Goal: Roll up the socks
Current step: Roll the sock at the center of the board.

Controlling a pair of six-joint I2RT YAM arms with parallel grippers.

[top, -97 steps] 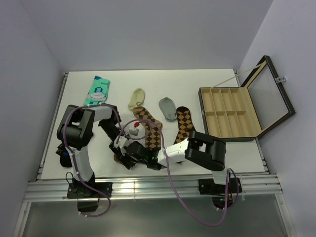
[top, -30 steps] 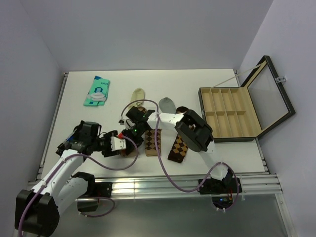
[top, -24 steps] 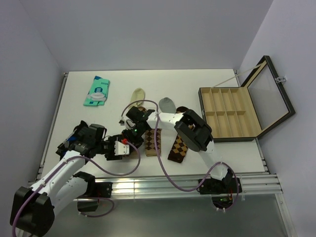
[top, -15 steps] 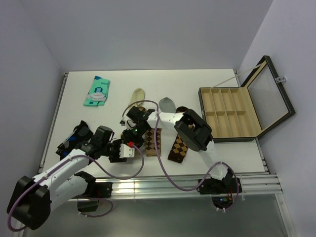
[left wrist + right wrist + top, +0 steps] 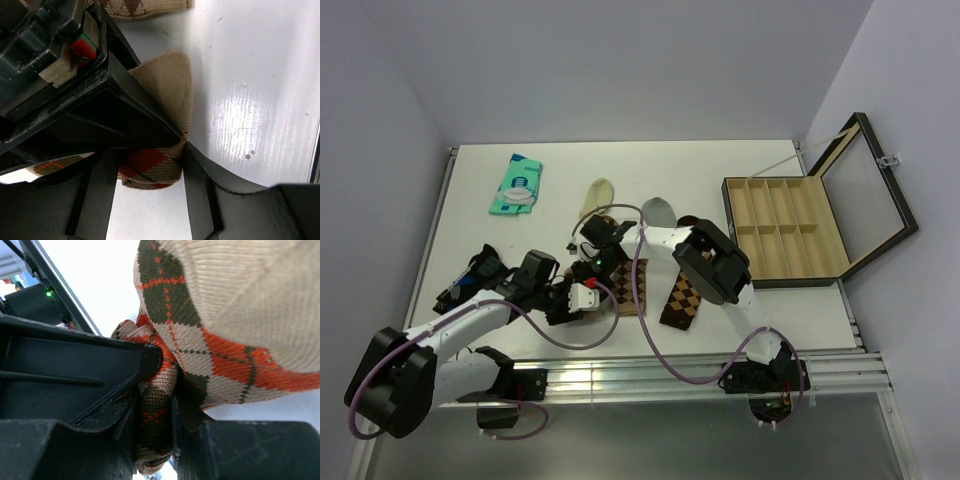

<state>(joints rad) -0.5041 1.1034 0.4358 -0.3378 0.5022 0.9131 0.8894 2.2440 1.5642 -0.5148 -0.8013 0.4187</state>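
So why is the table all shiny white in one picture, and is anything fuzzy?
Left wrist view: glare whitens a patch of the table, and the left gripper close to the lens is dark with little detail. Right wrist view: the top left is washed out bright, but the red-orange argyle sock looks crisp. Top external view: evenly lit and sharp.

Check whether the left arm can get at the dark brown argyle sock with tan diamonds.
Probably not yet: the left gripper is closing on the red-orange argyle sock, and the right arm hangs over the dark brown sock.
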